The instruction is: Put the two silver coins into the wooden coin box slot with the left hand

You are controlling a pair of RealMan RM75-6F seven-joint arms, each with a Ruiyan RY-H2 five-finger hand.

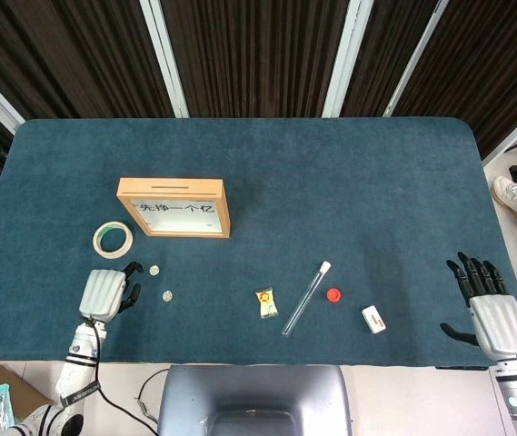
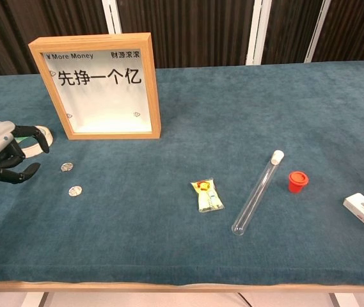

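dark slatted panels with white strips stand behind a table (image 1: pixel 349 182) covered in deep teal cloth; the wooden coin box (image 1: pixel 174 207) stands upright toward the left side, its slot on the top edge and chinese lettering on its front; a roll of tape (image 1: pixel 113 239) lies just left of the box, partly hidden by the left hand in the chest view; the two silver coins lie flat on the cloth in front of the box, the farther coin (image 1: pixel 154 270) and the nearer coin (image 1: pixel 168 295) a little apart from each other; the left hand (image 1: pixel 107 292) is over the cloth just left of the coins, fingers loosely curled and apart, holding nothing and touching neither coin; the right hand (image 1: pixel 489 304) is at the table's right edge, fingers spread and empty; a yellow sachet (image 1: pixel 266 302), a clear test tube (image 1: pixel 305 298), a red cap (image 1: pixel 333 294) and a white eraser (image 1: pixel 373 319) lie toward the right.
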